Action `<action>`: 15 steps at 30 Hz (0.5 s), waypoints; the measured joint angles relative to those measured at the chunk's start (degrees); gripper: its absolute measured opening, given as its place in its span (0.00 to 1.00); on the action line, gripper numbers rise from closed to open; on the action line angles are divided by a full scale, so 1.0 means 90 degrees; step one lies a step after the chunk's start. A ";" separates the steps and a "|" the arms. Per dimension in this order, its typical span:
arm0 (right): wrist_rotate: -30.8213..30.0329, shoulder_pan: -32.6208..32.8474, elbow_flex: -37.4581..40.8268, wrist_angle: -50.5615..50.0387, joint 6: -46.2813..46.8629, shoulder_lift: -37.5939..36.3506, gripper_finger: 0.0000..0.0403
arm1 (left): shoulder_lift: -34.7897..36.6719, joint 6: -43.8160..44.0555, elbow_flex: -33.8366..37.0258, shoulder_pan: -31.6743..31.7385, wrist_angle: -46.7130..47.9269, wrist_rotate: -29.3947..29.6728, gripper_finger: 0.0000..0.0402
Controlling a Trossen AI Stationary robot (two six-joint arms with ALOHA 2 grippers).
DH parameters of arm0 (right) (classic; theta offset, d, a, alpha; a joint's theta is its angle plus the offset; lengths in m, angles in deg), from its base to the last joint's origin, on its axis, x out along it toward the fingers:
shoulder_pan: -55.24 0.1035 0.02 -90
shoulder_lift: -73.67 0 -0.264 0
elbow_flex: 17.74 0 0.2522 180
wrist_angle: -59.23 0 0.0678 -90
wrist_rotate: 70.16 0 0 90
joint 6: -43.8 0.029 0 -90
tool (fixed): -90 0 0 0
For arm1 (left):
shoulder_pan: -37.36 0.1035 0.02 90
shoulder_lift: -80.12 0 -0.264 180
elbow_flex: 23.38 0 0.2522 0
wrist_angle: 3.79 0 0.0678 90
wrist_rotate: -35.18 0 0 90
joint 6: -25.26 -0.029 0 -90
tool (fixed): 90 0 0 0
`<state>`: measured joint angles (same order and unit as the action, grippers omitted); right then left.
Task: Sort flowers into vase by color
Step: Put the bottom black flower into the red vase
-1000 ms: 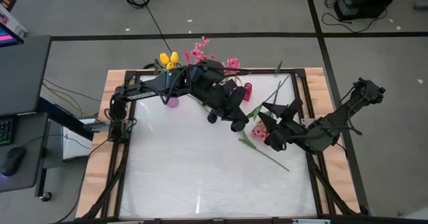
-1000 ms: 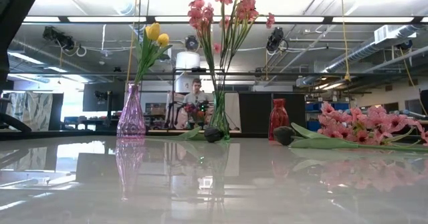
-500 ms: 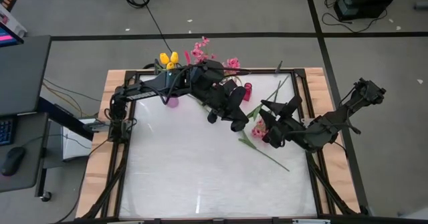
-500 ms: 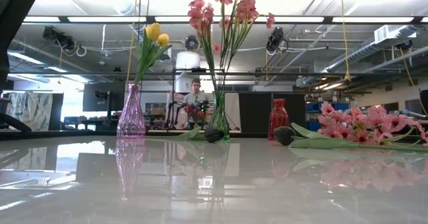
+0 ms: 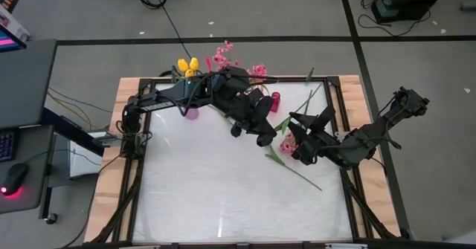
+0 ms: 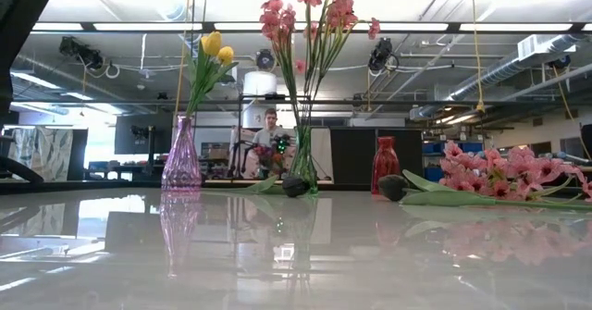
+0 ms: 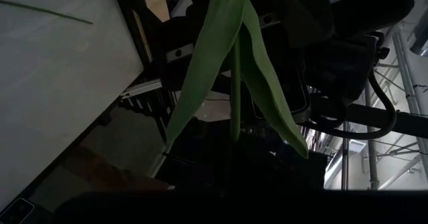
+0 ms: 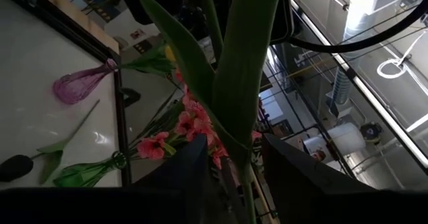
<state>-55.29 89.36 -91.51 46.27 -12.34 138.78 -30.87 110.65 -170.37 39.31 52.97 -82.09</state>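
Note:
Both grippers meet above the table's middle right, on one green-stemmed flower with long leaves (image 5: 282, 123); its head is hidden. My left gripper (image 5: 265, 135) comes from the far left, my right gripper (image 5: 296, 141) from the right; only the left is shut on the flower, the right is still part open around it. Neither shows in the low view. Yellow tulips stand in a purple vase (image 6: 181, 157). Pink sprays stand in a green vase (image 6: 303, 162). A red vase (image 6: 385, 162) stands beside them. A pink spray (image 6: 490, 176) and two dark tulips (image 6: 393, 188) lie on the table. My left gripper has the flower's stem (image 7: 235, 120) on the side where the leaf tips point; the fingers themselves are lost in shadow. The flower is off the table and reaches away toward the right arm. My right gripper has the stem where the leaves start (image 8: 242, 158) between its two fingers (image 8: 190, 167). The leaves fan out from there toward the left arm, clear of the table.
The three vases stand in a row at the far edge, behind the left arm. Loose stems lie at the right side (image 5: 301, 176) and the far right (image 5: 316, 93). A person (image 6: 271, 130) is in the room beyond. The near half of the table (image 5: 223, 197) is bare.
My right gripper has shifted a little toward the left gripper and the table's far edge, then stayed still. The left arm and the flowers on the table have not moved.

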 joint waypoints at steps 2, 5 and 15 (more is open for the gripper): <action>0.0000 -0.0023 0.0000 0.0001 0.0000 0.0000 0.37 | -0.0001 0.0000 0.0000 0.0000 0.0000 0.0000 0.05; 0.0002 -0.0074 0.0000 0.0000 0.0002 0.0000 0.37 | -0.0001 0.0000 0.0000 0.0000 0.0000 0.0000 0.05; 0.0000 -0.0147 0.0000 -0.0001 0.0002 0.0000 0.36 | 0.0001 0.0000 0.0002 0.0000 -0.0033 0.0000 0.05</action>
<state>-55.29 88.03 -91.51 46.26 -12.32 138.78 -30.86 110.65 -170.34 39.31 52.68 -82.09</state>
